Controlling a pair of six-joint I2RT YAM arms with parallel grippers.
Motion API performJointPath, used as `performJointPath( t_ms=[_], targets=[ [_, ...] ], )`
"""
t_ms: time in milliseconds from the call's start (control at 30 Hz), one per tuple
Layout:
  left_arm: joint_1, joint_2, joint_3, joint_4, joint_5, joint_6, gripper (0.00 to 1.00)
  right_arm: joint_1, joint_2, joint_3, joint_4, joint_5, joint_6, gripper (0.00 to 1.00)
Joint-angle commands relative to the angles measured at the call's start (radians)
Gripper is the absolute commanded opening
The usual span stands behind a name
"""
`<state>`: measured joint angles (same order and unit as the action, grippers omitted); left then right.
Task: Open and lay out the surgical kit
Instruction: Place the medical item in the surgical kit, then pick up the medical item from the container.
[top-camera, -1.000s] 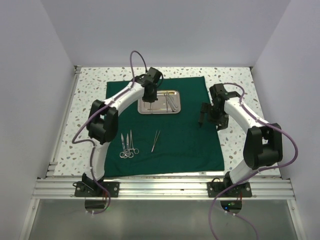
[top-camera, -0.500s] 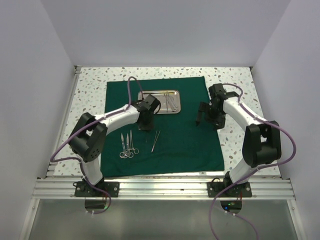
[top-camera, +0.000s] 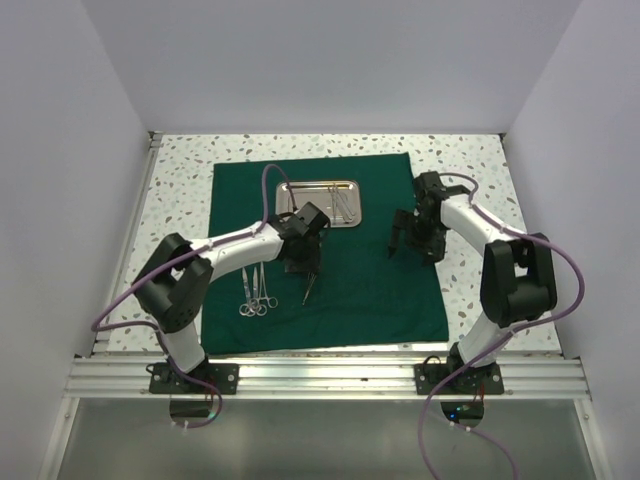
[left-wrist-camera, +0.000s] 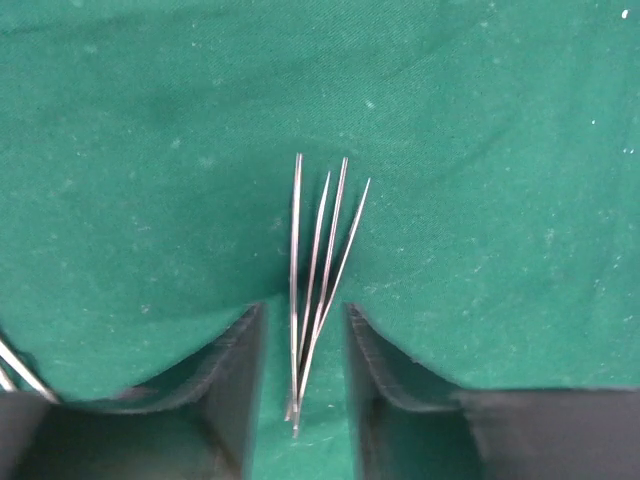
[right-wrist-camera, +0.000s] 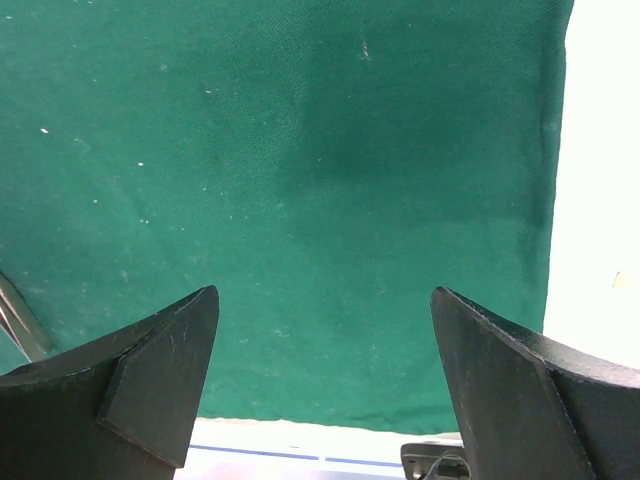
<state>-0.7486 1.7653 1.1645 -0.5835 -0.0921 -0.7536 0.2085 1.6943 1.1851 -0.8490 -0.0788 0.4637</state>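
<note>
The dark green cloth lies spread flat on the table. The steel tray sits at its far middle with slim instruments still in it. Scissors and forceps lie side by side at the near left. My left gripper is low over the cloth, open, its fingers either side of two slim tweezers that lie close together without touching the pads. My left gripper holds nothing. My right gripper hangs wide open and empty over the cloth's right part.
The speckled tabletop shows around the cloth, and its right edge strip appears in the right wrist view. White walls close the cell at the left, back and right. A metal rail runs along the near edge by the arm bases.
My left arm came from the tray toward the near middle of the cloth, lowered beside the lying tweezers, and its jaws opened, leaving a second pair there. The right gripper drifted slightly left.
</note>
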Motion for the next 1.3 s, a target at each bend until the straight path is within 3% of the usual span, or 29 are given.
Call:
performJointPath(
  t_ms=[0, 133, 367, 600, 700, 933, 1267],
  targets=[
    [-0.001, -0.055, -0.008, 0.045, 0.003, -0.023, 0.48, 0.005, 0.008, 0.034, 0.001, -0.019, 0.006, 0.91],
    [-0.001, -0.052, 0.018, 0.022, -0.015, -0.001, 0.59, 0.006, 0.022, 0.073, -0.016, -0.010, 0.006, 0.91],
    [0.035, -0.044, 0.182, -0.084, -0.097, 0.083, 0.59, 0.052, 0.057, 0.247, -0.028, 0.002, 0.036, 0.91],
    [0.279, -0.101, 0.202, -0.091, -0.003, 0.122, 0.57, 0.160, 0.237, 0.571, -0.079, 0.033, 0.090, 0.91],
    [0.313, -0.098, 0.215, -0.114, -0.012, 0.171, 0.56, 0.201, 0.342, 0.720, -0.108, 0.054, 0.092, 0.89],
    [0.339, -0.141, 0.164, -0.119, -0.021, 0.211, 0.54, 0.235, 0.553, 0.996, -0.165, 0.065, 0.102, 0.79],
    [0.393, -0.219, 0.078, -0.105, -0.032, 0.231, 0.53, 0.279, 0.714, 1.140, -0.196, 0.073, 0.113, 0.65]
  ],
)
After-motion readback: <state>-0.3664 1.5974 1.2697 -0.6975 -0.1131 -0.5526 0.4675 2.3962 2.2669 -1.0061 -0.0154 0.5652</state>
